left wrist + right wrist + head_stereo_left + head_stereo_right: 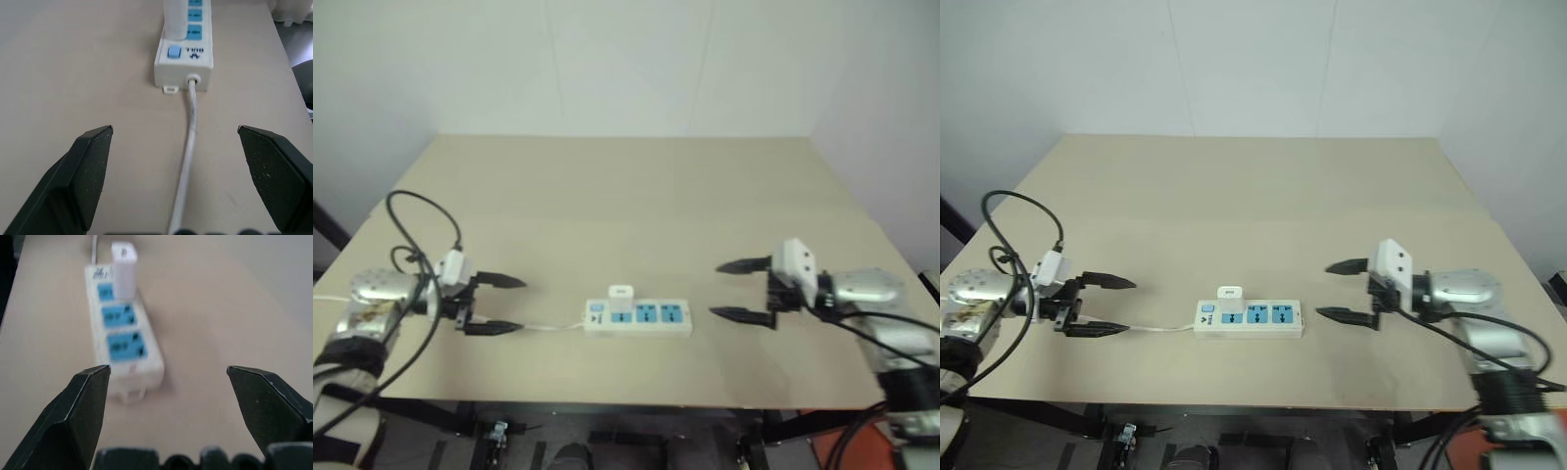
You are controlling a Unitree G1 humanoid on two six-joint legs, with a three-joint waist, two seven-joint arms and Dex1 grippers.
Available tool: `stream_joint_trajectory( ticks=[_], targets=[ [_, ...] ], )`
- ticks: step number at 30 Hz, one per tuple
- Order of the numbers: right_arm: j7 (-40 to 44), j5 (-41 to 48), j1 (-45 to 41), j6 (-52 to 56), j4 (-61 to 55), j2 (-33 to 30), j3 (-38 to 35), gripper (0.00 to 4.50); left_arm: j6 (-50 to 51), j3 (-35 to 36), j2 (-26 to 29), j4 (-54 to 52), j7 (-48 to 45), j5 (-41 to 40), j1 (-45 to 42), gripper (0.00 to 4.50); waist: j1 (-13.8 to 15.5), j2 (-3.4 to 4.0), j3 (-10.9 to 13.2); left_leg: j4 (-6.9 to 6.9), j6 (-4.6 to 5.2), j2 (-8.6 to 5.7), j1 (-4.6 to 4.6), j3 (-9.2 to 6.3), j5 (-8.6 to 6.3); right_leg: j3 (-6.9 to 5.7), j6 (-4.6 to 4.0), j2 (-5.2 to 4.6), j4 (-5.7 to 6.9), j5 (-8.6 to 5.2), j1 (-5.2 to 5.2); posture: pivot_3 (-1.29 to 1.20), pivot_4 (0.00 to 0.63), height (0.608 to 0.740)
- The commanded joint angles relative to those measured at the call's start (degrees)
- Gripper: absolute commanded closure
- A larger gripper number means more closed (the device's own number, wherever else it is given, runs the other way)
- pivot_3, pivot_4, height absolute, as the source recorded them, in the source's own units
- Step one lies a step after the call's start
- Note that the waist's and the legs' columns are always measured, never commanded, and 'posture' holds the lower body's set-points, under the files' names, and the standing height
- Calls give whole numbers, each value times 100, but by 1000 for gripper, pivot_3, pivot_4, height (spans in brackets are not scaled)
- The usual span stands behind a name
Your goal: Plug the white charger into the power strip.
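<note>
The power strip [638, 319] lies near the table's front edge, a white bar with blue sockets. The white charger [622, 299] stands upright in the socket closest to the switch end, also seen as the white charger [122, 268] on the power strip [124, 335]. My left gripper [499, 305] is open to the left of the strip, fingers apart on either side of the thin white cord [190, 147]. My right gripper [744, 291] is open to the right of the strip, pointing at it, with nothing between its fingers.
The tan table [636, 196] stretches back to a white wall. Its front edge [607, 403] runs just below the strip. A black cable [421, 235] loops over my left arm.
</note>
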Motion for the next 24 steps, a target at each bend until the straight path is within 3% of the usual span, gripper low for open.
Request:
stream_joint_trajectory(
  ticks=[1,24],
  targets=[
    [140,139,273,107,-281,-356,-336,0,29,252,106,-81,-19,-148,-30,51,1,0,1,1,0,0,0,2,0,1,0,0,-3,0,0,0,150,740],
    [-175,305,1015,568,-724,-701,-757,0,244,436,-349,-280,-19,82,10,51,-11,-4,10,4,0,2,-3,7,0,3,0,1,0,1,-1,0,150,740]
  ],
)
